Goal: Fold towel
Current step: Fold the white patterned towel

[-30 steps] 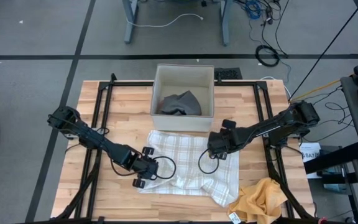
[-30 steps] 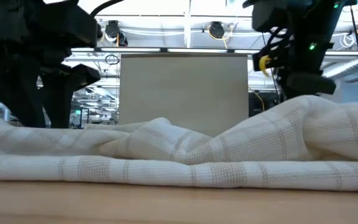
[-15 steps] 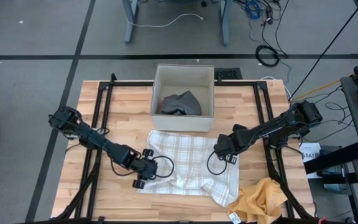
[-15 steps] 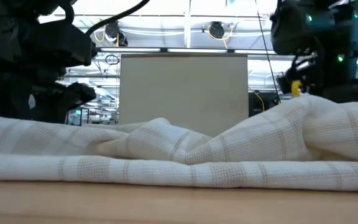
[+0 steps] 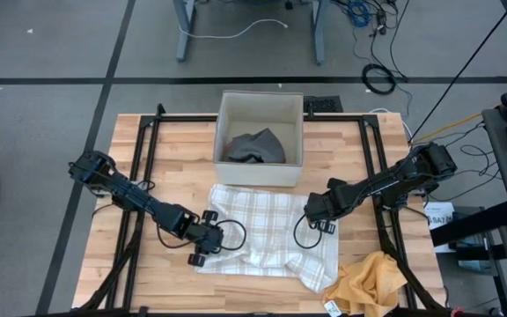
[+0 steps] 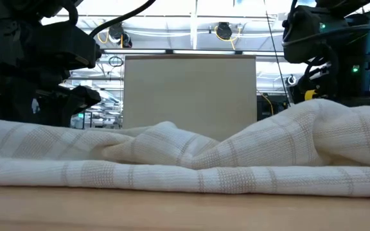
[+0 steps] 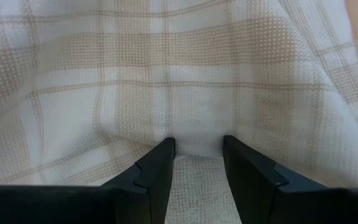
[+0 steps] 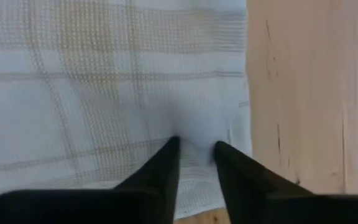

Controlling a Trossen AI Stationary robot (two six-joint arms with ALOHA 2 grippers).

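A white towel with tan checks (image 5: 267, 233) lies rumpled on the wooden table, in front of the box; in the low view the towel (image 6: 185, 160) shows as long ridges. My left gripper (image 5: 208, 245) points steeply down at the towel's left edge. It is open, and its fingertips stand on the cloth (image 7: 194, 146). My right gripper (image 5: 322, 220) points down at the towel's right edge, with its fingers closing on the cloth (image 8: 194, 142). My left gripper has both open fingertips (image 7: 160, 152) set down on the towel near its left edge, slanting from above. A flat stretch of cloth lies between them on the table. My right gripper is closing on the towel (image 8: 196, 138), its two fingers still apart, just inside the right hem (image 8: 244, 124). It comes from above, pointing down. The cloth there lies on the table; how many layers it has, I cannot tell.
A beige box (image 5: 260, 141) with a grey cloth (image 5: 255, 145) inside stands behind the towel. A yellow cloth (image 5: 368, 280) lies at the near right corner. Black frame rails (image 5: 139, 167) run along both sides of the table.
My right gripper has gone a little to the right and down, onto the towel's right edge. My left gripper has sunk a little onto the towel. The towel itself lies as before.
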